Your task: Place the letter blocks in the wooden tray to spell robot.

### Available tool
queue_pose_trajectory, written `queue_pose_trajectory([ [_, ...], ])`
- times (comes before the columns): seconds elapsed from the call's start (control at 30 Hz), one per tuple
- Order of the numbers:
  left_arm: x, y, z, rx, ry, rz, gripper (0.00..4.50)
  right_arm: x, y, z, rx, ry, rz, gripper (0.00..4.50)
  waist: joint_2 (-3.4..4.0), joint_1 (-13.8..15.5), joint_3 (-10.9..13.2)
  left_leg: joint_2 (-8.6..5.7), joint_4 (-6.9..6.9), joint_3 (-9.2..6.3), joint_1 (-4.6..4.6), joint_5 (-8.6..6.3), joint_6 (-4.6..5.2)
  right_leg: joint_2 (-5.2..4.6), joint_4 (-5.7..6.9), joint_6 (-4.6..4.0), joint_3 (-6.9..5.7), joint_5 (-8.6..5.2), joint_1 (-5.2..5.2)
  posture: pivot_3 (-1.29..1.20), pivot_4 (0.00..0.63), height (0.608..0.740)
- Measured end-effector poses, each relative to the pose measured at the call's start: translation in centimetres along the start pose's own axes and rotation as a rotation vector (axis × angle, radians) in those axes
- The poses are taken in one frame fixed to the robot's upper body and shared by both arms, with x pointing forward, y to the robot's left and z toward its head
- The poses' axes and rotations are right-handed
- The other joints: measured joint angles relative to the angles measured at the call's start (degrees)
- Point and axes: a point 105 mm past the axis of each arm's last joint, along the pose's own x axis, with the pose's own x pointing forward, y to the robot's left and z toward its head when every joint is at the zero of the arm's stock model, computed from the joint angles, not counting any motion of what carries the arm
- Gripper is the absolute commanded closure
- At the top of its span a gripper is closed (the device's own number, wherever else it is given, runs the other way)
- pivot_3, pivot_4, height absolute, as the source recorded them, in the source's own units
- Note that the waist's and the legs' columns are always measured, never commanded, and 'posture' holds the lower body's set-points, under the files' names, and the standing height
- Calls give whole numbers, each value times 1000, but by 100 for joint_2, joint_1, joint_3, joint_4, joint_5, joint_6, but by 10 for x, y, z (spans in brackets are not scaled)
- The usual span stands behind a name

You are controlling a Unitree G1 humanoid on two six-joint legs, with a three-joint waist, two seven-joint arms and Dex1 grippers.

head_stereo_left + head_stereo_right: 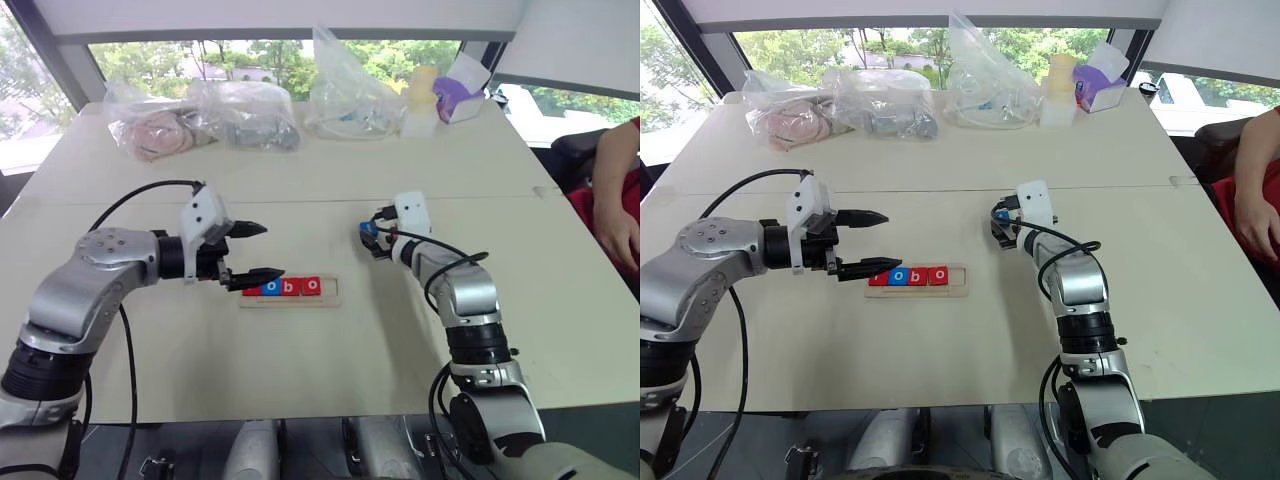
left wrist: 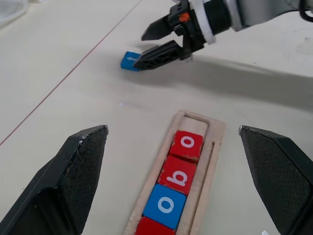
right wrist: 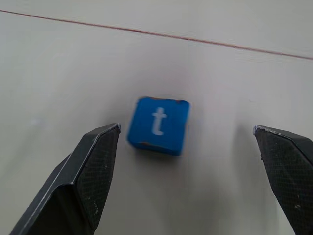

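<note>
Right claw (image 3: pixel 186 181) is hanging wide over the blue t block (image 3: pixel 158 126)

You are centring it before closing; the wooden tray (image 1: pixel 333 291) is waiting with its end slot free, left claw (image 1: pixel 262 251) gaping above it on the tabletop (image 1: pixel 300 350).

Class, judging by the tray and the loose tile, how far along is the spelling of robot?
Done: four tiles sit in the wooden tray, three reading o, b, o. In hand: the open right gripper hovers around the blue t block on the table. Left: grasp it and fill the tray's last slot.
</note>
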Motion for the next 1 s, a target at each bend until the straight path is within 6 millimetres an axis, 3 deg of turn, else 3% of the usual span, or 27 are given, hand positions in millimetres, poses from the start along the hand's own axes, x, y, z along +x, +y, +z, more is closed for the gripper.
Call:
queue_pose_trajectory([
  [0.23,1,9,0,12,0,41,0,13,10,3,22,-10,31,57,0,-10,0,2,1,-1,2,0,0,2,1,0,0,0,1,0,150,735],
  [0.33,2,8,-5,6,9,49,0,18,12,4,19,-20,33,867,0,-19,0,2,1,0,2,0,0,2,2,0,1,0,1,0,150,735],
  [0.5,4,6,-13,-12,24,49,0,19,13,3,18,-23,33,3329,0,-19,-1,3,0,-2,2,0,0,2,2,0,1,0,1,0,150,735],
  [0.7,6,4,-11,-16,11,42,0,18,12,3,17,-24,30,3294,0,-7,-1,3,0,-2,1,0,0,0,2,0,1,0,0,0,150,735],
  [0.8,9,0,-7,-9,-2,24,0,7,9,3,22,-20,4,3294,1,6,0,3,-2,-4,-4,0,0,-2,1,0,1,0,-3,0,150,735],
  [1.0,19,-17,-5,5,-4,-62,0,-43,11,-7,135,3,-10,3294,1,28,-1,0,-2,-8,-9,0,0,-5,-1,0,-1,0,-4,0,150,735],
])
